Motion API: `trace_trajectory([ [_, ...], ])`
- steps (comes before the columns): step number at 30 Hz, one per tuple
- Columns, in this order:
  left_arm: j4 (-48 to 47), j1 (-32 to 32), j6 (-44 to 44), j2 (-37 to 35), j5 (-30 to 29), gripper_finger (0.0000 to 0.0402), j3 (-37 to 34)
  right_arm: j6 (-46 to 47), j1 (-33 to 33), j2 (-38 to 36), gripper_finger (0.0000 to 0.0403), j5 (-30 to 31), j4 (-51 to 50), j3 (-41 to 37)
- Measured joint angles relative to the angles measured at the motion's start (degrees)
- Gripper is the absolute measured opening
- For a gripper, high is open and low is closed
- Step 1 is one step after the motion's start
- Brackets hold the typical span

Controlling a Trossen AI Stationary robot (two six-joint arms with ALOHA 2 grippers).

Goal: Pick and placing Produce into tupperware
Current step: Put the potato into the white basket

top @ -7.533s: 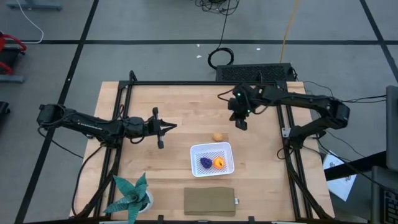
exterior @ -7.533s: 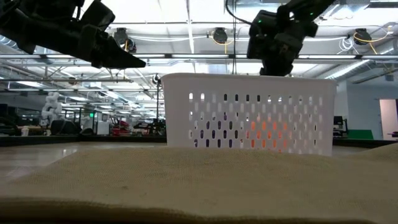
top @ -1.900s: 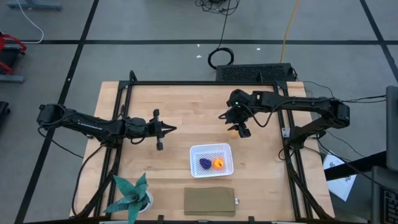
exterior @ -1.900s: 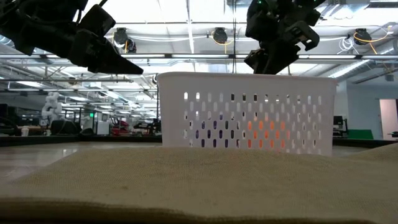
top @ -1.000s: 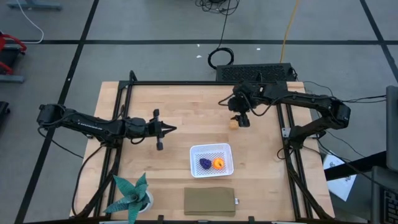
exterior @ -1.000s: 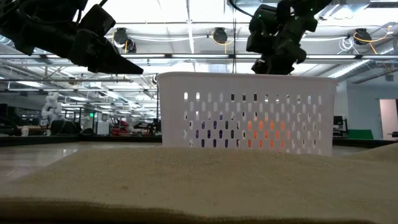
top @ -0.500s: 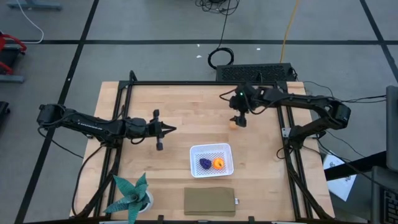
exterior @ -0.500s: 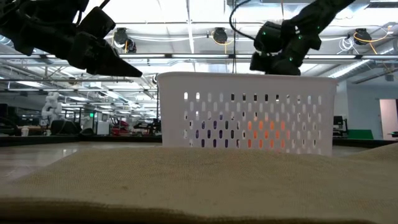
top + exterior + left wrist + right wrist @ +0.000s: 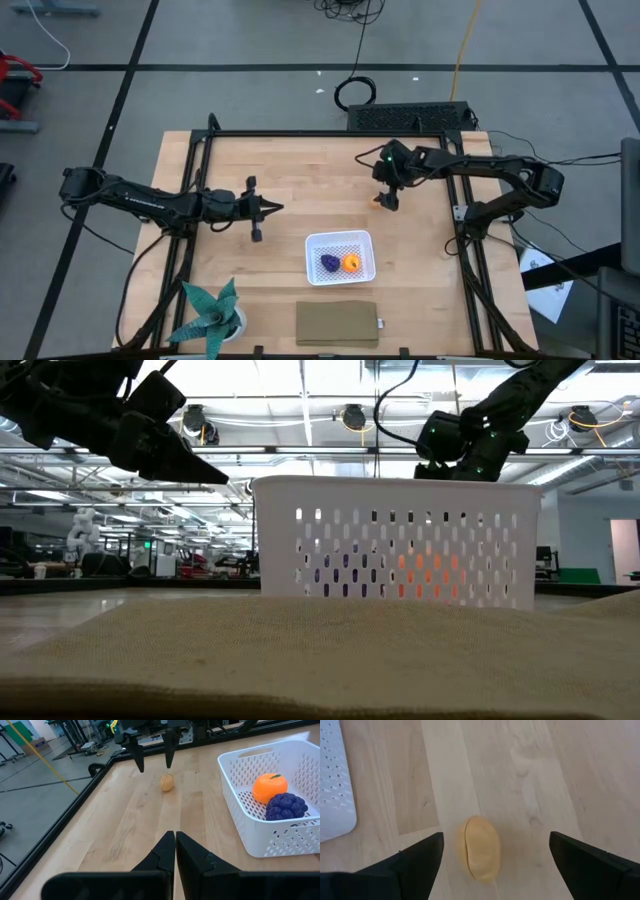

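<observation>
Hovering right gripper (image 9: 490,857), fingers wide | smooth oval tan piece (image 9: 481,848) between | left gripper (image 9: 175,851) closed, empty

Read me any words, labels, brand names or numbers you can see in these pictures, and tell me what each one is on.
There is no readable text in any view.
White basket, orange piece, purple piece, tan piece: no labels.
Signs in the room behind the table in the low view: too small and blurred to read.
</observation>
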Motion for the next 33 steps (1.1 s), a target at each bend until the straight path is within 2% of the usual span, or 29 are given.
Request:
trace_trajectory([
  [15, -0.37, -0.02, 0.0, 0.0, 0.0, 0.0019, 0.02, -0.92, 2.14, 7.61, 0.0354, -1.78, 2.48, -0.72],
  [23, -0.63, -0.02, 0.0, 0.0, 0.0, 0.0019, 0.02, -2.65, 2.14, 8.24, 0.0354, -1.79, 2.51, -0.72],
  [33, -0.58, 0.0, -0.11, 0.0, 0.0, 0.0019, 0.01, -3.17, 2.14, 8.24, 0.0323, -1.6, 5.31, -3.55],
])
